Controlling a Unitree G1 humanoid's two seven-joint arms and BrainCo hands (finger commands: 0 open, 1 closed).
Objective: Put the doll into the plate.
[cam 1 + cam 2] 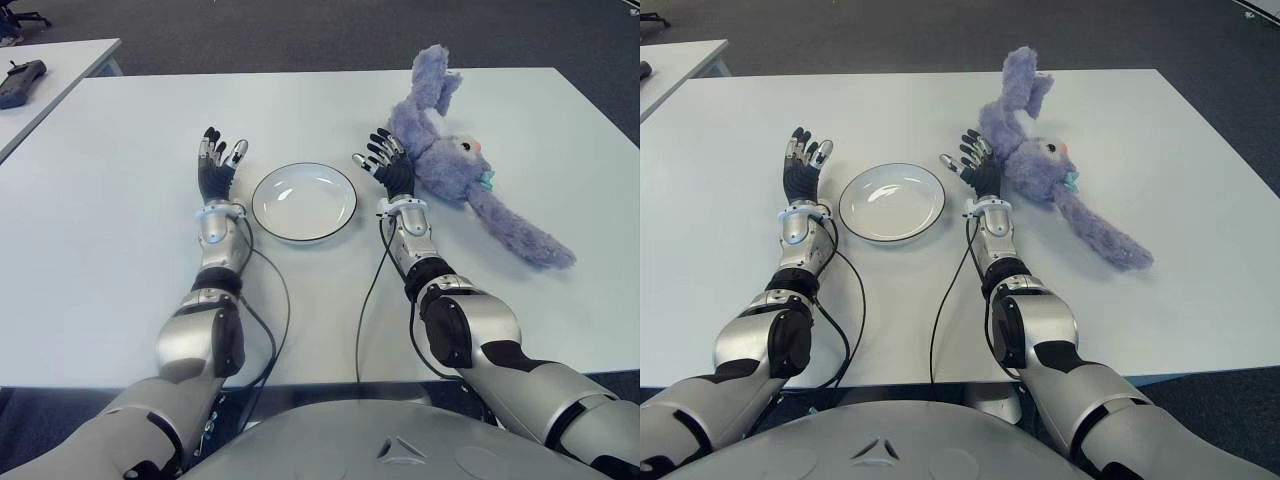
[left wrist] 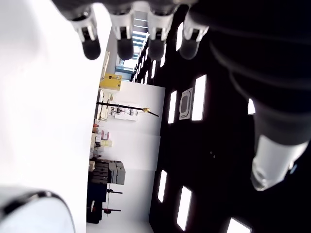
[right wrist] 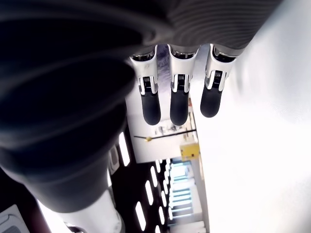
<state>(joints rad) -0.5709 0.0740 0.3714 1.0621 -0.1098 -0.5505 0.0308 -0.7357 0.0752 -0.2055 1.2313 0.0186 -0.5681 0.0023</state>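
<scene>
A purple plush rabbit doll [image 1: 452, 160] lies on the white table [image 1: 110, 230], right of centre, one long ear [image 1: 520, 234] stretched toward the near right. The white plate [image 1: 303, 201] with a dark rim sits at the middle, with nothing in it. My right hand [image 1: 385, 163] is between plate and doll, fingers spread, its fingertips [image 3: 179, 105] straight and holding nothing; it shows right against the doll's left side. My left hand [image 1: 218, 162] shows just left of the plate, open, fingers [image 2: 125, 29] extended.
A second white table [image 1: 50, 70] stands at the far left with a dark controller-like device [image 1: 20, 82] on it. Dark carpet lies beyond the table's far edge. Black cables [image 1: 275, 300] run along both forearms to the near edge.
</scene>
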